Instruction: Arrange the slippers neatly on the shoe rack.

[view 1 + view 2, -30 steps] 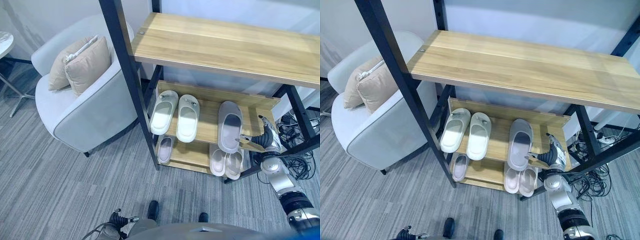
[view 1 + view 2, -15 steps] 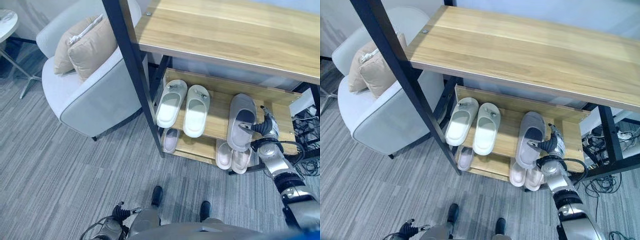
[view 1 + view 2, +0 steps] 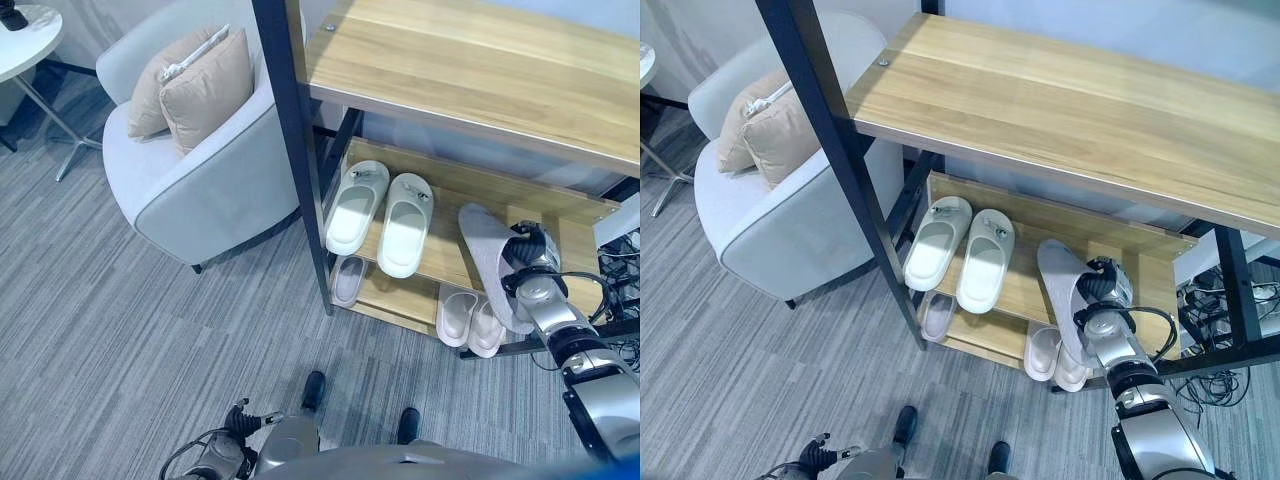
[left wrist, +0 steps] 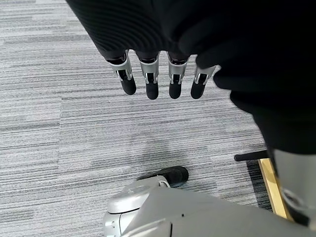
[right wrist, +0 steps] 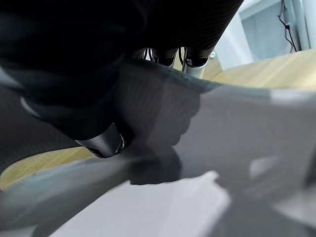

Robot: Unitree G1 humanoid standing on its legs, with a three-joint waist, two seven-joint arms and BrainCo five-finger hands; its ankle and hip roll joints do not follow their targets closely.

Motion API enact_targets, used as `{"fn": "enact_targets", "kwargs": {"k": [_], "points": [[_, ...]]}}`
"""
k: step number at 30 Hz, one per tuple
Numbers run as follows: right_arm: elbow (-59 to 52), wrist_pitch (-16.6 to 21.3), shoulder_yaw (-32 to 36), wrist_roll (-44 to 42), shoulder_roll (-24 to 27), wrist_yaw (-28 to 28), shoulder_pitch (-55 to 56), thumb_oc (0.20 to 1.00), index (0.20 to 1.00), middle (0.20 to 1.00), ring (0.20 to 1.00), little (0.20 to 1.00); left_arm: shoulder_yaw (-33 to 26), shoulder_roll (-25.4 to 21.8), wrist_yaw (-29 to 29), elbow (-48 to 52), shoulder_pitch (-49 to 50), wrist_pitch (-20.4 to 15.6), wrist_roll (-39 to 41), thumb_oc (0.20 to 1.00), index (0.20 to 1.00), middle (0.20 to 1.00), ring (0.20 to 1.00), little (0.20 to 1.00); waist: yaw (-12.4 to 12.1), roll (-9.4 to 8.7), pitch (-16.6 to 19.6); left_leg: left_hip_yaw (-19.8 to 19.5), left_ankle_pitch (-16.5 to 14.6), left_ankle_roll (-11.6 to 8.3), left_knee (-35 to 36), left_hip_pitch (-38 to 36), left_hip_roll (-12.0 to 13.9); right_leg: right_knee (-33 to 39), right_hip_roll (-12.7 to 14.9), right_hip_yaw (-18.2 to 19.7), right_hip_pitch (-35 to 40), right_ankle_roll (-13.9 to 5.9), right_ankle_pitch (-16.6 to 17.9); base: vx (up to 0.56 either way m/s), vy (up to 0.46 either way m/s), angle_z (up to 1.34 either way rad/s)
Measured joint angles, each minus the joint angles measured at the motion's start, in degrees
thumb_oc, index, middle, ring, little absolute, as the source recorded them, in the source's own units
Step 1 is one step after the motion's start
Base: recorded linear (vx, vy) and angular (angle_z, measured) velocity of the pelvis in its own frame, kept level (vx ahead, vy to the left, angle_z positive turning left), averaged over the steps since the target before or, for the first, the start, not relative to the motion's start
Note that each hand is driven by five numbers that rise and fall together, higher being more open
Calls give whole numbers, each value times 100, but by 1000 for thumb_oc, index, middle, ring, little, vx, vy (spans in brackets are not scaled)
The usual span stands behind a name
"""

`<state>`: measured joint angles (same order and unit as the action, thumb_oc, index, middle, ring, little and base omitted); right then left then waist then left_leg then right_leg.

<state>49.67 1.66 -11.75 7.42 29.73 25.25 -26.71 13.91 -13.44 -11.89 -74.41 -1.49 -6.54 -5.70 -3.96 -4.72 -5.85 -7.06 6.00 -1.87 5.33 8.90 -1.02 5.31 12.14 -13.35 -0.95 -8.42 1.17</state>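
A grey slipper (image 3: 487, 262) is held tilted on edge over the shoe rack's (image 3: 560, 232) middle shelf, apparently pinched by the right hand (image 3: 1102, 285). The left hand (image 4: 158, 74) is hung with straight fingers.

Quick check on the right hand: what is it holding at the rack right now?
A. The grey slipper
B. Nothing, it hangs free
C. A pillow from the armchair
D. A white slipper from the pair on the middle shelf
A: the right hand is closed on the grey slipper, which is tipped up on its side above the middle shelf, apart from the white pair.
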Motion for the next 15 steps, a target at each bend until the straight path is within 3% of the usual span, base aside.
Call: {"fn": "enact_targets", "kwargs": {"k": [2, 4, 6, 7, 10, 15], "points": [[-1641, 60, 686, 226, -23, 143, 1148, 200, 200, 200, 200, 200, -97, 37, -44, -4, 59, 68, -23, 1000, 1000, 1000, 1000, 1000, 108, 30, 44, 3, -1, -1, 1, -99, -9, 0, 13, 0, 96, 0, 0, -2, 8, -2], [-1867, 32, 993, 361, -27, 287, 1682, 200, 200, 200, 200, 200, -94, 24, -76, -6, 103, 105, -61, 1000, 1000, 1000, 1000, 1000, 260, 31, 174, 33, -63, -63, 33, -179, 16, 1, -1, 28, 164, 10, -7, -11, 18, -8], [-3217, 40, 1505, 831, -305, 397, 2866, 200, 200, 200, 200, 200, -281, 83, -102, 12, 244, 121, -94, 1000, 1000, 1000, 1000, 1000, 319, 79, 342, 50, -74, -48, 34, -216, 28, 1, 17, 22, 196, 20, -15, -2, 8, -4], [-3491, 77, 1557, 1002, -494, 460, 3209, 200, 200, 200, 200, 200, -329, 131, -109, 4, 367, 128, -186, 1000, 1000, 1000, 1000, 1000, 477, 84, 395, 92, -75, -38, 34, -302, 35, 2, 15, 41, 254, 19, -16, -5, 19, -15], [-3438, 78, 1409, 1128, -692, 452, 3606, 200, 200, 200, 200, 200, -325, 115, -107, -12, 494, 128, -280, 1000, 1000, 1000, 1000, 1000, 624, 126, 548, 195, -150, -11, 39, -425, 60, 5, 11, 159, 336, 19, -52, -7, 14, -20], [-3661, 260, 920, 1237, -695, 250, 3658, 200, 200, 200, 200, 200, -484, 133, -96, -23, 746, 84, -292, 1000, 1000, 1000, 1000, 1000, 546, 143, 760, 308, -163, 5, 36, -523, 70, 3, 27, 179, 373, 5, -48, 18, 129, -6]]}}
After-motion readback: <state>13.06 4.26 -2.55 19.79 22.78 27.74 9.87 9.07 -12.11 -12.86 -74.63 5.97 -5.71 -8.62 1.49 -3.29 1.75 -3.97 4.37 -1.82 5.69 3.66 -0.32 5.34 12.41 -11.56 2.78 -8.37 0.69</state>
